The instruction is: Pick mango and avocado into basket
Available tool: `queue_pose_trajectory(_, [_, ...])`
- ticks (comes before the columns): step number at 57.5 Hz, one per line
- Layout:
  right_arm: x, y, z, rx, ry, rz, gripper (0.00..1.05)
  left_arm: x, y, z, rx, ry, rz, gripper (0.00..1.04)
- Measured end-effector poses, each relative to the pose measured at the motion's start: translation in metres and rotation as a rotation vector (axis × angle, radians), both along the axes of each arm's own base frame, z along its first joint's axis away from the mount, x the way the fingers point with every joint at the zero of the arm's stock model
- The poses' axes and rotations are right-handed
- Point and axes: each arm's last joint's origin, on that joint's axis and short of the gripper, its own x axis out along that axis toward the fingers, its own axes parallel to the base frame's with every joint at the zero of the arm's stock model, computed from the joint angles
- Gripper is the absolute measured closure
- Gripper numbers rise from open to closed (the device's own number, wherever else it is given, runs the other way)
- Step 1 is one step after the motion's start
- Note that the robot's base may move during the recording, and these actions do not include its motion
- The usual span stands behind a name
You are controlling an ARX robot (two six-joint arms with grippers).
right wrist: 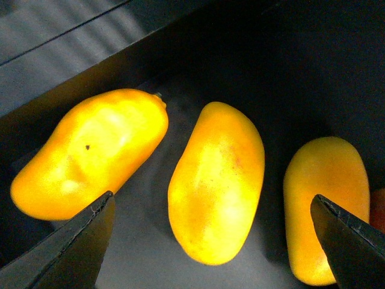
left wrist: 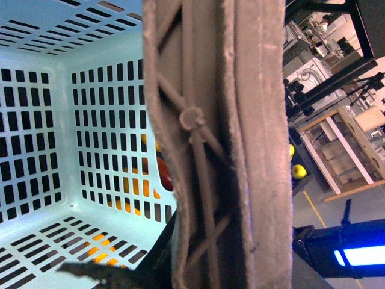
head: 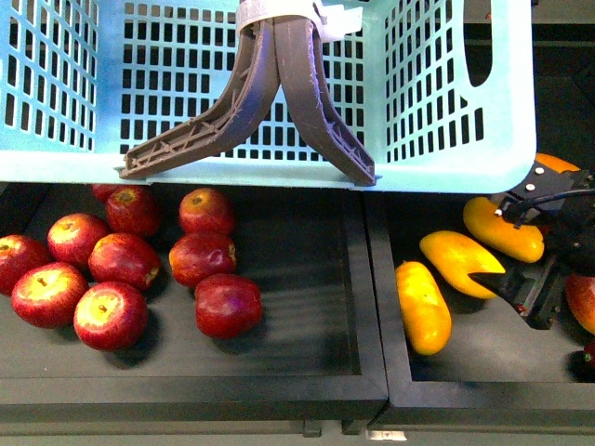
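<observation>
At the bottom of the front view are two black trays, side by side. The left tray (head: 297, 353) holds a bunch of red apples (head: 121, 260), and most of them touch each other. The right tray (head: 483, 376) holds four yellow mangoes, three of them in a slanted row and one partly hidden under the right gripper. The front mango (head: 423, 308) lies lowest in the picture. The mango (head: 457, 262) is the middle one, just beside it. The back mango (head: 502, 230) lies a bit higher and more to the right. A red fruit (head: 582, 302) peeks in at the right edge.

The right gripper (head: 485, 243) sticks in from the right side, over the mangoes. It is black. Its fingers are spread wide apart and hold nothing. In the right wrist view the mango (right wrist: 216, 180) lies between the two dark fingertips (right wrist: 72, 247), with one more mango on each side.

The basket (head: 232, 169) fills the top of the front view. It is light blue with many slots, and it covers the back part of both trays. The left gripper's two brown fingers (head: 311, 93) lean together and meet at the top middle. In the left wrist view these fingers (left wrist: 252, 150) stand very close and fill the middle. The inside of the basket (left wrist: 65, 150) is on the left. The left gripper's fingers are closed on the basket rim.
</observation>
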Motion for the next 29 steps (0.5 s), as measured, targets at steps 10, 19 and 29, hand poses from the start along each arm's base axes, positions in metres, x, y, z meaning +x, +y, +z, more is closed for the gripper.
queue_pose_trajectory(10, [0.020, 0.010, -0.020, -0.039, 0.051, 0.025, 0.09, 0.000, 0.000, 0.000, 0.000, 0.000, 0.000, 0.90])
queue_pose_trajectory(19, [0.034, 0.010, -0.024, -0.087, 0.047, 0.022, 0.09, 0.000, 0.000, 0.000, -0.001, 0.001, -0.002, 0.90])
queue_pose_trajectory(29, [0.046, 0.008, -0.027, -0.123, 0.049, 0.019, 0.09, 0.000, 0.000, 0.000, 0.000, 0.000, 0.000, 0.90])
